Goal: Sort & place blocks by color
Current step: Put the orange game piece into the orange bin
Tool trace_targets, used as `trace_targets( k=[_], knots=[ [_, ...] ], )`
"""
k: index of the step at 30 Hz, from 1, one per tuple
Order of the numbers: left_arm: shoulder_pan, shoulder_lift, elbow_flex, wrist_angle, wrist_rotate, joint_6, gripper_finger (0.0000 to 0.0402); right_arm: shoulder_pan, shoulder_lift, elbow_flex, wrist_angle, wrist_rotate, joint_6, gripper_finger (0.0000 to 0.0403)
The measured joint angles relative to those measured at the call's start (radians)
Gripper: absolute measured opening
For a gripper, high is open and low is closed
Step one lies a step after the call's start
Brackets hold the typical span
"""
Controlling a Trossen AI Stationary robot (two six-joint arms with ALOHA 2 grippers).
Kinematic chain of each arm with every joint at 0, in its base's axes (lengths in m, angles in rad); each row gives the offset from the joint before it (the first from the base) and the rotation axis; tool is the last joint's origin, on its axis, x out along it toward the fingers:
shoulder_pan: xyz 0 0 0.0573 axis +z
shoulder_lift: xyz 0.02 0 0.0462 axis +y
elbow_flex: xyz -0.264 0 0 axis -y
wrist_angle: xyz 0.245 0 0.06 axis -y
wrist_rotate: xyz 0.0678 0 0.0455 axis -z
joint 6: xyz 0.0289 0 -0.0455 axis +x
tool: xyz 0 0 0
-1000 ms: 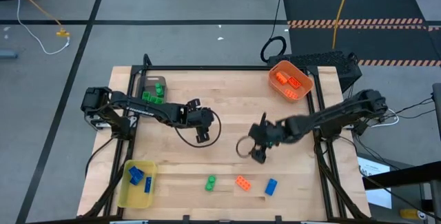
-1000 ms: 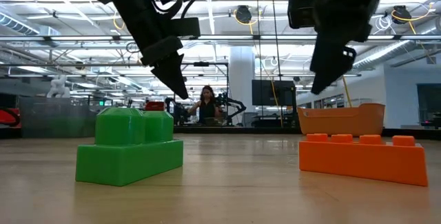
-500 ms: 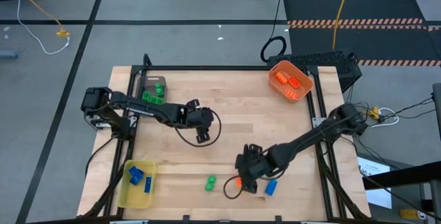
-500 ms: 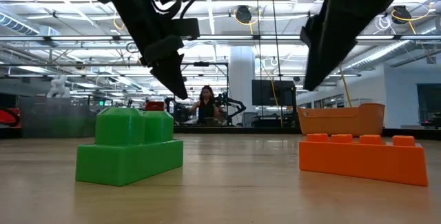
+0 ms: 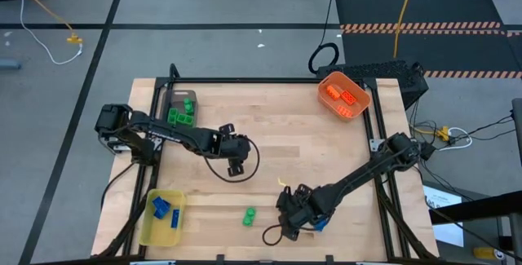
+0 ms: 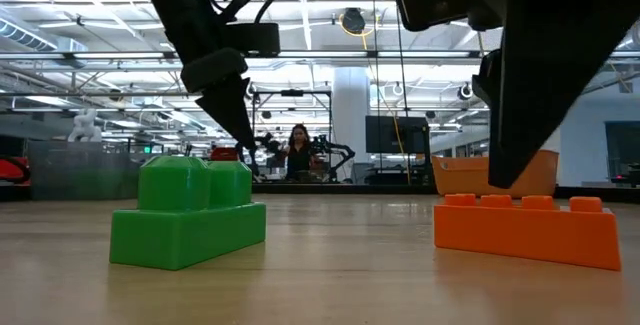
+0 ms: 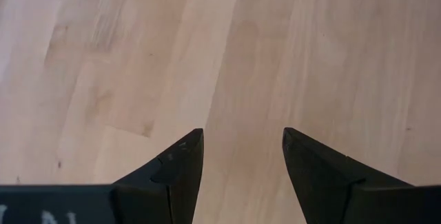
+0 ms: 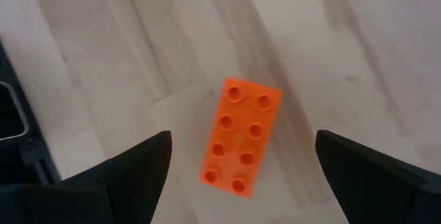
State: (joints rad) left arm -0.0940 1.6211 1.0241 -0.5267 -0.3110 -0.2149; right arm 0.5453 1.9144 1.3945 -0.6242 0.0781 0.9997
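**Workshop hall around a wooden table**

A pale wooden table (image 5: 269, 134) is set on a grey floor (image 5: 204, 4) marked with dark lines. A black mat (image 5: 424, 4) edged with orange-striped tape lies at one corner, and a yellow cable (image 5: 49, 16) trails across the floor. Beyond the table, a long hall with ceiling pipes (image 6: 340, 60) and lamps is seen, where a person (image 6: 300, 150) is seated.

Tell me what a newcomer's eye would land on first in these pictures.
First, the right gripper, wide open, hovering over an orange block on the table near its front edge. Next, the left gripper, open and empty above bare wood mid-table. Then the bins: orange at the back right, yellow at the front left.
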Motion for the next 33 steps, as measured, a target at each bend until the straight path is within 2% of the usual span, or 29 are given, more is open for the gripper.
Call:
trace_targets(
  k=[8,15,19,25,33],
  knots=[
    [0.006,0.000,0.000,0.002,0.000,0.022,0.0200,0.013,0.073,0.002,-0.049,0.030,0.005,0.0331],
    [0.007,0.000,0.000,0.006,-0.001,0.022,0.0200,0.011,0.098,0.006,-0.136,0.106,-0.072,0.0291],
    [0.007,0.000,0.000,0.008,-0.001,0.023,0.0200,0.002,0.092,0.003,-0.159,0.150,-0.146,0.0238],
    [0.008,0.000,0.000,0.008,-0.002,0.030,0.0200,-0.026,0.092,0.002,-0.180,0.179,-0.237,0.0119],
    [0.009,0.000,0.000,0.007,-0.003,0.058,0.0200,-0.126,0.020,-0.004,-0.366,0.368,-0.303,0.0120]
  ],
)
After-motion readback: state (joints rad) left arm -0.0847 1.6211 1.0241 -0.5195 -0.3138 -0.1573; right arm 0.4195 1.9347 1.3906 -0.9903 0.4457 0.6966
